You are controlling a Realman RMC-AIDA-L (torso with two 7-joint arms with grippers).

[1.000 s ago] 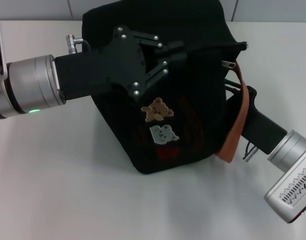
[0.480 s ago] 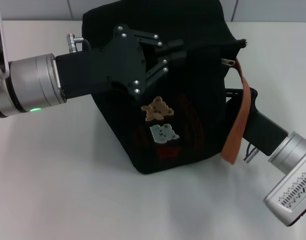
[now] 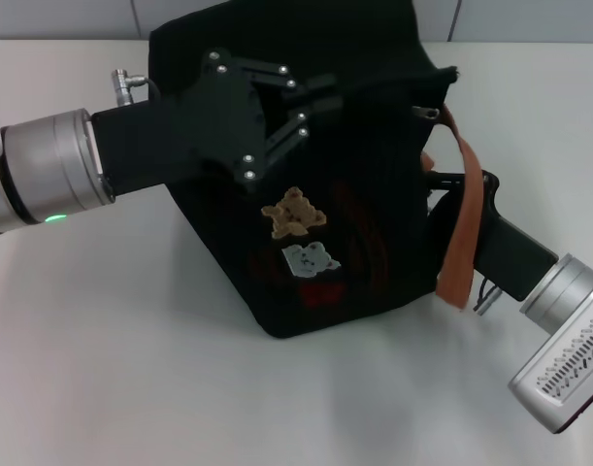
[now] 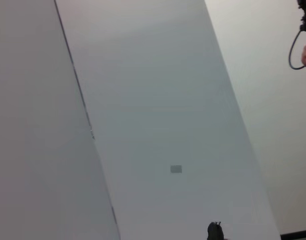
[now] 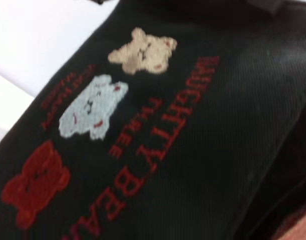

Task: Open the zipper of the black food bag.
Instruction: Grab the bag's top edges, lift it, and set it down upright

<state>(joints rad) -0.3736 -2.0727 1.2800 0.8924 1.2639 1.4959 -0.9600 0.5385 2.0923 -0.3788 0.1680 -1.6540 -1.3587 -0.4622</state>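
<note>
The black food bag (image 3: 374,223) stands tilted in the middle of the white table, with a tan bear patch (image 3: 294,212) and a white animal patch (image 3: 309,259) on its front. My left gripper (image 3: 346,93) reaches in from the left and is shut on the fabric at the bag's top front. The zipper (image 3: 412,83) runs along the top edge, its silver pull tab (image 3: 427,113) hanging free at the right end. My right gripper (image 3: 440,186) sits against the bag's right side, mostly hidden behind an orange-brown strap (image 3: 458,233). The right wrist view shows the patches (image 5: 142,50) close up.
The bag rests on a white table (image 3: 131,340) with open surface in front and to the left. A grey wall runs behind it. The left wrist view shows mostly wall panels (image 4: 158,125).
My left gripper has shifted left and slightly up, and the bag's top, its pull tab and the patches have gone with it. The orange strap has swung. The right arm has barely moved.
</note>
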